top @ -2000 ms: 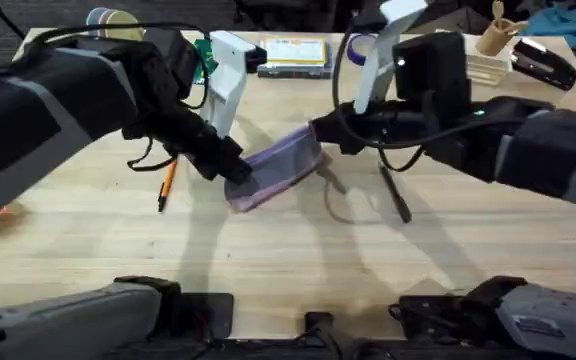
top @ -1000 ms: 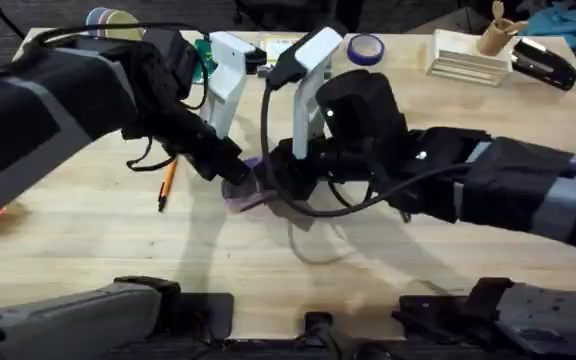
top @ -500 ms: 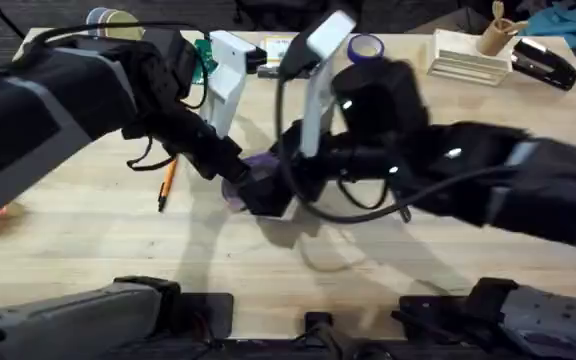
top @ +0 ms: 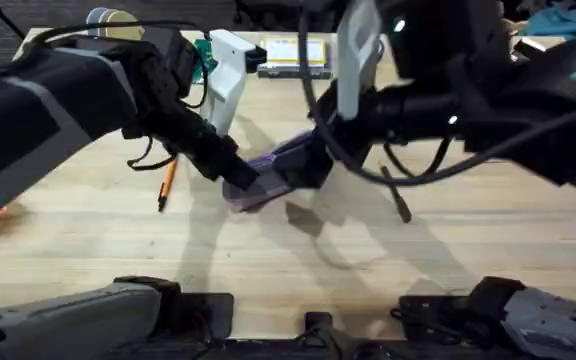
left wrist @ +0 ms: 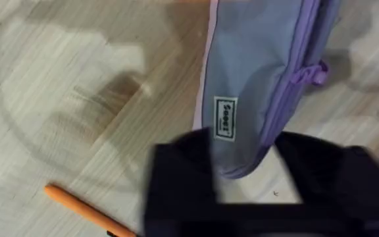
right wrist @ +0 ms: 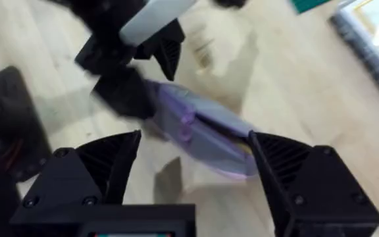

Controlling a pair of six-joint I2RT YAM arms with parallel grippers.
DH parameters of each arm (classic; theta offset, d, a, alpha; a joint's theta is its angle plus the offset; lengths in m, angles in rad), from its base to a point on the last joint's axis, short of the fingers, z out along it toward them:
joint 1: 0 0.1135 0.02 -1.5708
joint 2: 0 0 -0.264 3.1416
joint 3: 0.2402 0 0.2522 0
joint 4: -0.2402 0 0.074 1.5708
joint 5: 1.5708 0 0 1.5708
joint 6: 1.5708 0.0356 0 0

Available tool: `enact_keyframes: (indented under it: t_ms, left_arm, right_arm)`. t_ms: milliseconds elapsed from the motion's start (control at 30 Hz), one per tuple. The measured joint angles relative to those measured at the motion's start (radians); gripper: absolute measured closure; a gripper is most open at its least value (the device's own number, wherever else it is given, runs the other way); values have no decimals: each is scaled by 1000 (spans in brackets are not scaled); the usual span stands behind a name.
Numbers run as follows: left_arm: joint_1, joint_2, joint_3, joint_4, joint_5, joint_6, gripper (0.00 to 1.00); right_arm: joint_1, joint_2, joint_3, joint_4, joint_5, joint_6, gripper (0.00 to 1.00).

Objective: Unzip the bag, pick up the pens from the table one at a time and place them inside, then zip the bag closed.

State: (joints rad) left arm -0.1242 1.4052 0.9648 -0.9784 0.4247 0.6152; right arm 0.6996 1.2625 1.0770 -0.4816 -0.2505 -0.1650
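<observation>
Here, both claws meet at the bag mid-bench.
Orange pen [top: 167,184] lies left on open bench [top: 88,250]; left claw [top: 240,178] clamps the bag [top: 286,158] end; right claw [right wrist: 193,161] gapes apart above it; black pen [top: 396,197] lies right.

My bench [top: 118,240] of pale planks carries the lavender bag [top: 278,165], an orange pen [top: 167,183] and a black pen [top: 396,195].
</observation>
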Motion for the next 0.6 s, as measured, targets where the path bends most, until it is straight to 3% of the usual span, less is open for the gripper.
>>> enact_keyframes:
  t_ms: [100,133,433,600]
  left_arm:
    - [0,0,0,6,2,-4,63]
    - [0,0,0,7,2,-4,24]
    - [0,0,3,-2,2,-5,6]
    - [0,0,54,-85,-10,-5,6]
  right_arm:
    - [-36,0,25,-1,5,-27,4]
    - [-48,0,28,-1,8,-38,4]
    - [-114,3,32,-8,-14,-118,5]
    - [-122,32,33,-10,-59,-154,5]
